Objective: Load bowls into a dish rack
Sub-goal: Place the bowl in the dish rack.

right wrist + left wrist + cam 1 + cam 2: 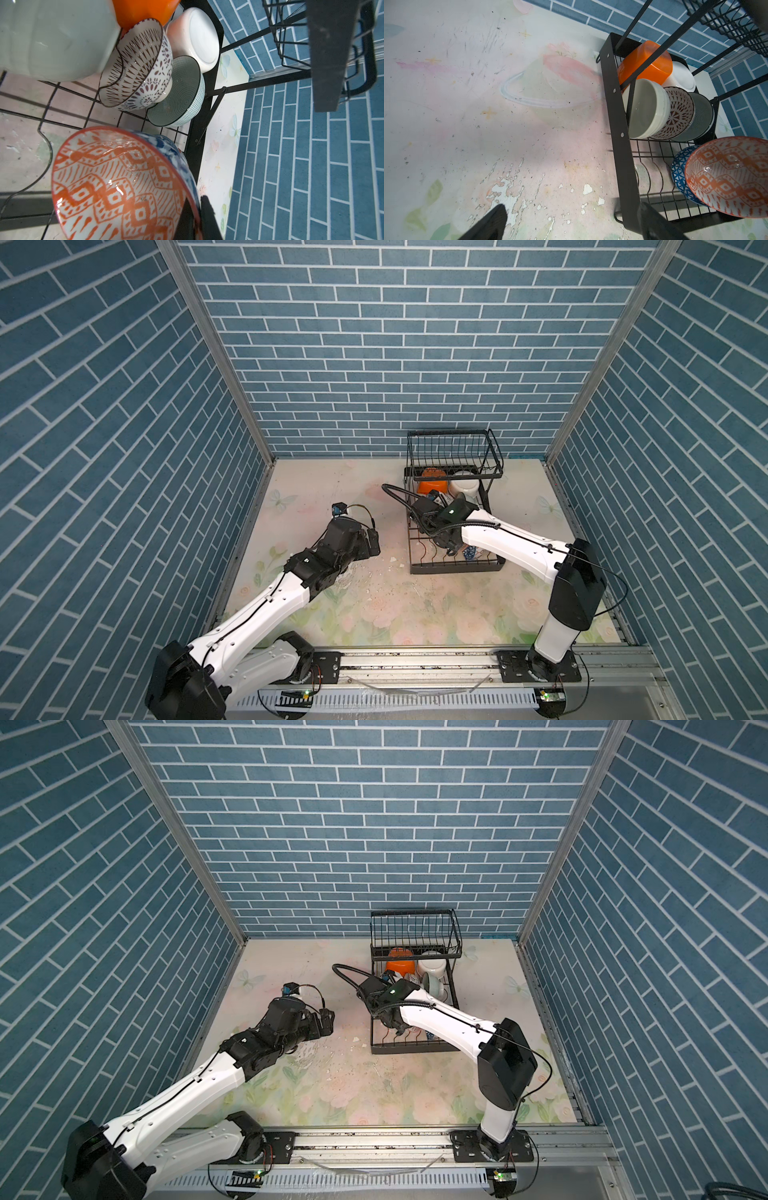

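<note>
Seeing the right gripper [197,214] pinched tight on the rim of the orange-patterned bowl [116,187], holding it tilted up on edge at the near end of the lower tray of the dish rack [455,568]. Can't tell if it's actually resting on the wires or not. Right behind it, spotting a blue-and-white bowl [679,174], pretty much nested against it. Further back on the same tray, looking at a pale mint bowl [645,108], a brown-patterned bowl [679,112] and a grey-green ringed bowl [702,116], all on edge in a tight row. Behind those, tucked under the raised basket, finding a plain orange bowl [648,62] and a white bowl [683,76] tipped over. Meanwhile, seeing the left gripper [572,209] with jaws spread wide and empty, hovering over the scuffed floral table [488,104] just off the rack's left side.
</note>
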Robot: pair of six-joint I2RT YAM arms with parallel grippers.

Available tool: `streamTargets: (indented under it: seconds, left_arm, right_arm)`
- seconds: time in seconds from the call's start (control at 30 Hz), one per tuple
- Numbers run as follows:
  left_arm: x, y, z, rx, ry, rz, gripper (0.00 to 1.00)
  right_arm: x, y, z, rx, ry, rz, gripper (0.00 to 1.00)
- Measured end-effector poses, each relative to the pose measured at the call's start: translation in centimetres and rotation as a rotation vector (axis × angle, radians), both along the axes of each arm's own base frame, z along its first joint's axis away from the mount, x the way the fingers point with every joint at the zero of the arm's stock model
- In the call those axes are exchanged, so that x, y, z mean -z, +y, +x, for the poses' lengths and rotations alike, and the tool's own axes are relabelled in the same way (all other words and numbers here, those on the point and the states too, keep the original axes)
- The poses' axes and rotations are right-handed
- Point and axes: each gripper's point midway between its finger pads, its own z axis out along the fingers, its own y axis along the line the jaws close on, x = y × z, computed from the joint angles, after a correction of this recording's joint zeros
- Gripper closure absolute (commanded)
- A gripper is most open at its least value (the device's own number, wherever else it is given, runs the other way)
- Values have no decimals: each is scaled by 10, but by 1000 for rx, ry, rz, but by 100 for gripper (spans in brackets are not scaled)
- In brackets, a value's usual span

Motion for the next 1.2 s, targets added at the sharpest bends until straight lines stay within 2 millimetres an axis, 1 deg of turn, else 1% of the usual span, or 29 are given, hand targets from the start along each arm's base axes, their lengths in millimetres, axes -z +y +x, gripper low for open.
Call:
streamTargets:
  seconds: [0.4, 0.73, 1.2]
  left_arm:
    - [6, 10, -2, -24, 16, 13, 0]
    - [5, 22, -5, -51, 12, 11, 0]
    - [5, 28, -5, -70, 11, 13, 0]
  right_arm:
    - [9, 10, -1, -36, -33, -113, 100]
    - [14, 8, 0, -44, -41, -184, 100]
    - [25, 8, 1, -62, -29, -262, 100]
